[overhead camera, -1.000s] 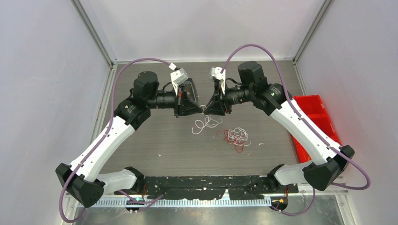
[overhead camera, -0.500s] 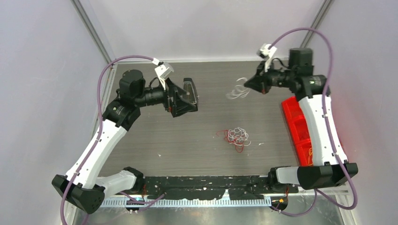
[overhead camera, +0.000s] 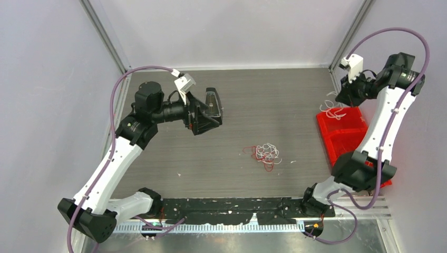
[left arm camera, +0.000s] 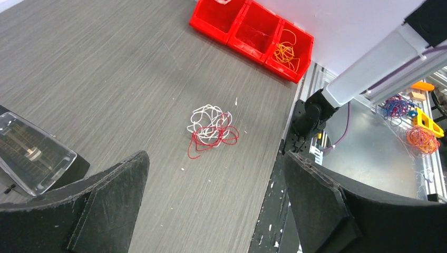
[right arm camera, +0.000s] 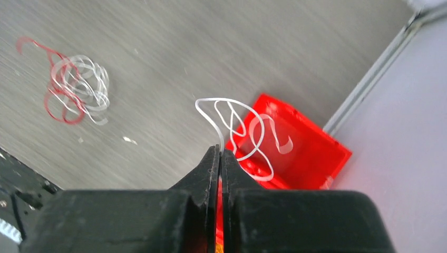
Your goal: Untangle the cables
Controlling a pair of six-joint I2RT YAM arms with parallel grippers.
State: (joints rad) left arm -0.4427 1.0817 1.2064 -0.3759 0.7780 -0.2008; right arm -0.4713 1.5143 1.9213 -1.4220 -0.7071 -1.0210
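**White strand held above the bin, knot not yet undone**

A thin white cable (overhead camera: 333,112), curled in loose loops, is gripped at one end by the right pincer (right arm camera: 220,150), whose jaws are clenched on it. The strand is dangled over the far end of the red plastic compartment bin (overhead camera: 345,132) at the right edge of the grey wood-grain worktop (overhead camera: 263,95). A small tangle of red and white cables (left arm camera: 211,126) is seen lying near the middle of the worktop, well apart from both arms. A yellow-orange cable (left arm camera: 285,52) is seen coiled in another compartment. The left pincer (overhead camera: 211,112) is held released and empty above the left half of the worktop.

The springy loops are spread wide. If released off-centre, the strand could be caught on the bin's rim or dropped beside it. It could also be snagged on the jaws. Later, the whole tangle could be dragged by a pull on one strand.
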